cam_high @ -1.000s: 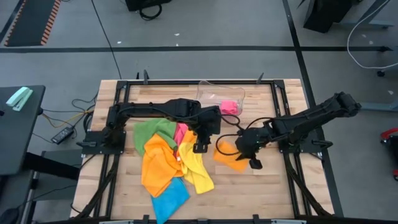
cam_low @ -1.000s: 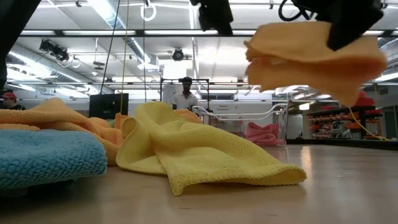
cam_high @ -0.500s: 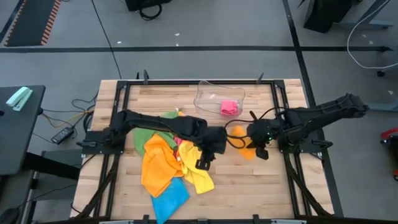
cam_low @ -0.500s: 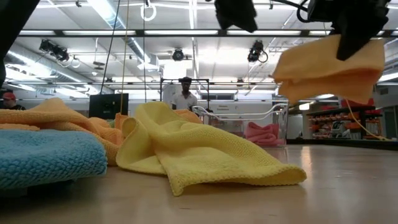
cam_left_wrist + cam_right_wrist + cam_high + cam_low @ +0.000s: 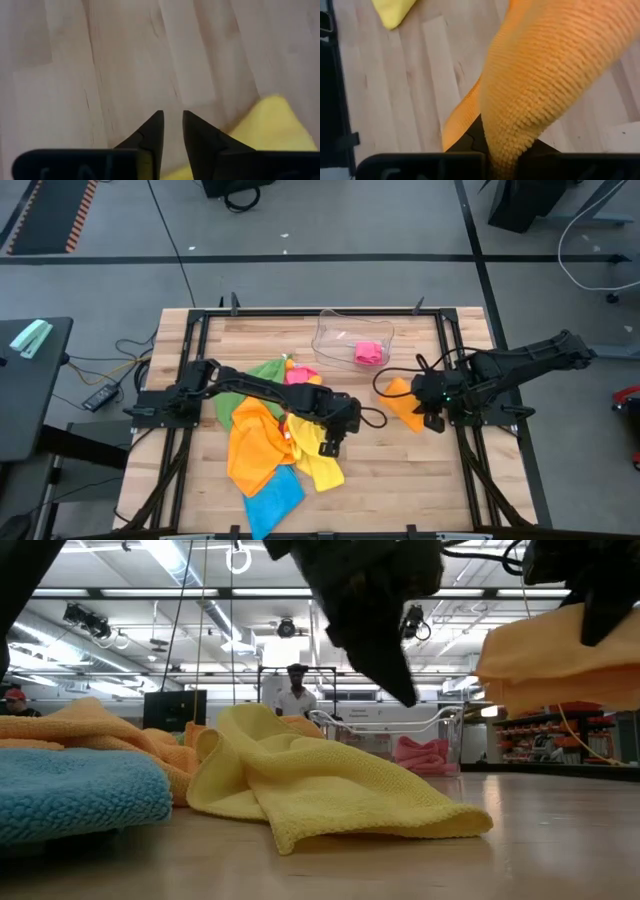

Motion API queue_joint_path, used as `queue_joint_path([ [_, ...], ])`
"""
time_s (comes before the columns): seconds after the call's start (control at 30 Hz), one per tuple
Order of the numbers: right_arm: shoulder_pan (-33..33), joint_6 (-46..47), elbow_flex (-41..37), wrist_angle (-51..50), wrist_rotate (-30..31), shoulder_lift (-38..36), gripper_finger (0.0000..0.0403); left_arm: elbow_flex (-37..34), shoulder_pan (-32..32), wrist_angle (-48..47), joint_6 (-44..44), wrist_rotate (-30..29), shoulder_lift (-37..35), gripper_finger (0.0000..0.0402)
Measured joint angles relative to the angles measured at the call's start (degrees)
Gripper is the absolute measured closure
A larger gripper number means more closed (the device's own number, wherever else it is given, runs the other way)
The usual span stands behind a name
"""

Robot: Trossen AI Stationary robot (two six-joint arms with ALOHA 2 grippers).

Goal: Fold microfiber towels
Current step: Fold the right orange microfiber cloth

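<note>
A heap of towels lies on the left half of the table [image 5: 400, 470]: a green towel [image 5: 240, 388] toward the far side, a pink towel [image 5: 302, 375] beside it, an orange towel [image 5: 252, 448] in the middle, a blue towel [image 5: 272, 498] at the near edge, and a yellow towel [image 5: 318, 458] on the heap's right side.

The left gripper [image 5: 330, 445] reaches across the heap and hangs over the yellow towel near the table's middle. In its wrist view the jaws stand a narrow slit apart, holding nothing, with bare wood and a corner of the yellow towel below them.

A clear tray [image 5: 352, 335] sits at the far edge, with a folded pink cloth [image 5: 370, 353] inside.

Toward the right edge, the right gripper [image 5: 432, 420] has its jaws clamped on a folded orange cloth [image 5: 403, 402], held up off the table; in the low view it hangs clear above the wood.
</note>
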Motion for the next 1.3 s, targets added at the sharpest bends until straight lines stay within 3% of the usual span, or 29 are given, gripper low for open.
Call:
queue_joint_path([
  [0.17, 0.0, -0.2, 0.0, 0.3, 1.8, 0.2, 0.0377, -6.2, -0.2, 9.1, 0.6, 0.1, -3.1, 0.0343],
  [0.37, 0.0, -0.5, 0.0, 5.4, 4.8, 0.3, 0.0377, -12.7, -1.0, 28.5, 2.4, -1.3, -5.6, 0.0361],
  [0.57, 0.0, -1.1, 0.0, 11.1, 5.8, 1.3, 0.0377, -12.8, -1.4, 38.1, 4.5, -3.4, -6.3, 0.0363],
  [0.67, 0.0, -1.1, 0.0, 13.3, 6.1, 1.9, 0.0377, -11.7, -1.4, 41.1, 4.2, -8.7, -6.4, 0.0352],
  [0.77, 0.0, -1.5, 0.0, 15.4, 7.5, 2.6, 0.0377, -10.9, -1.4, 42.7, 3.8, -15.5, -6.5, 0.033],
  [0.87, 0.0, -2.5, 0.0, 17.6, 9.1, 3.4, 0.0377, -11.0, -1.4, 44.4, 5.3, -18.4, -6.5, 0.0296],
  [1.3, 1.8, -12.5, 0.0, 27.4, 11.7, 4.9, 0.0377, -10.9, 0.7, 45.6, 12.9, -19.8, -7.0, 0.0135],
])
